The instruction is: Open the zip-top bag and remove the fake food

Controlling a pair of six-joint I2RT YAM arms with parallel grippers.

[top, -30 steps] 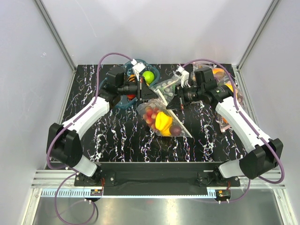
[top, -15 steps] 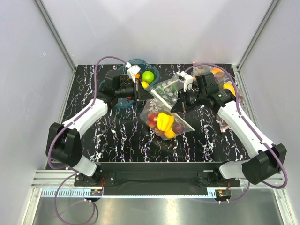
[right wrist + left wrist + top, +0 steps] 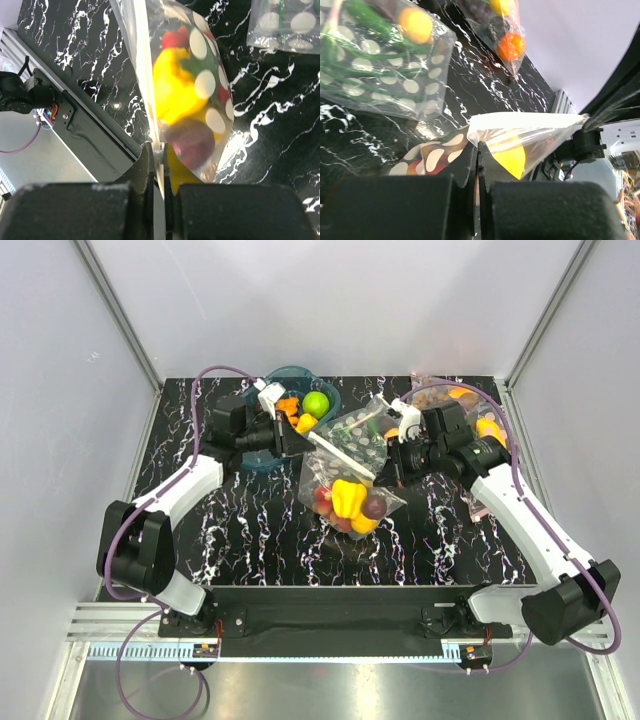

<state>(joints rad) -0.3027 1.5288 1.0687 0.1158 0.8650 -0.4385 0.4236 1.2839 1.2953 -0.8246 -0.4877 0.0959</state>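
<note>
L gripper & R gripper both pinched tight on the zip-top bag top edge. I see the bag stretched betw. them, mid-frame, w/ fake food bunched inside, just below the grippers.

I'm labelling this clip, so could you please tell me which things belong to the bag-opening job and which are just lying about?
Job: zip-top bag, pinched by the left hand and right hand; fake food inside it.
Lying about: second dotted bag; blue bowl; green apple; far-right bag.
</note>
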